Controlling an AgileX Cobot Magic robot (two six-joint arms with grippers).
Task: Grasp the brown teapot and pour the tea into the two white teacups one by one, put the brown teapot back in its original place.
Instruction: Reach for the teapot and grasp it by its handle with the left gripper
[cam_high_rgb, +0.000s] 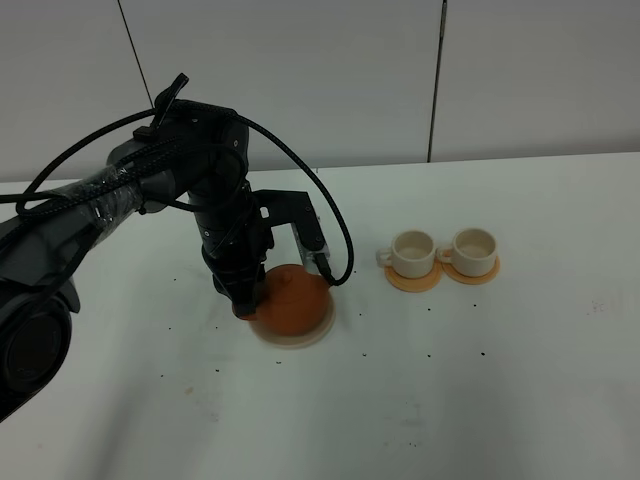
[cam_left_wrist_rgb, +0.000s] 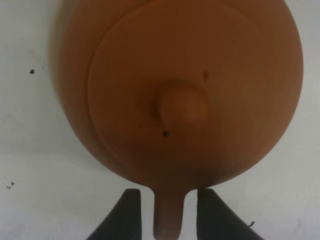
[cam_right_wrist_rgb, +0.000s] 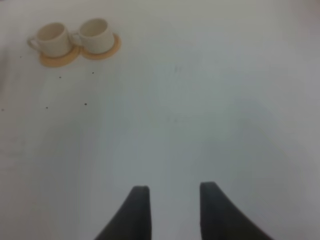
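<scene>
The left gripper (cam_left_wrist_rgb: 168, 194) is hanging low over the brown teapot (cam_high_rgb: 292, 300). Its two dark fingers (cam_left_wrist_rgb: 125, 217) are standing apart and straddling the pot's loop handle (cam_left_wrist_rgb: 167, 220). A sliver of pale surface is showing on either side of the handle, so the gripper is not clamping anything. Through that wrist camera, the knob (cam_left_wrist_rgb: 184, 107) on the round lid is sitting in the middle of a view nearly filled by the pot.

In the high view, the black left arm (cam_high_rgb: 215, 200) is coming in from the left edge and bending down just left of centre, covering the teapot's left side. The teapot is resting on the pale beige disc (cam_high_rgb: 300, 340), whose rim is peeking out beneath it, a little below the middle of the frame.

The two white teacups (cam_high_rgb: 412, 253) are standing side by side right of centre, well apart from the pot. Each is on one of the orange coasters (cam_high_rgb: 478, 272), and the coasters are touching.

The right gripper (cam_right_wrist_rgb: 170, 189) is hovering over bare white tabletop (cam_right_wrist_rgb: 210, 110). Its fingers are parted with nothing between them.
</scene>
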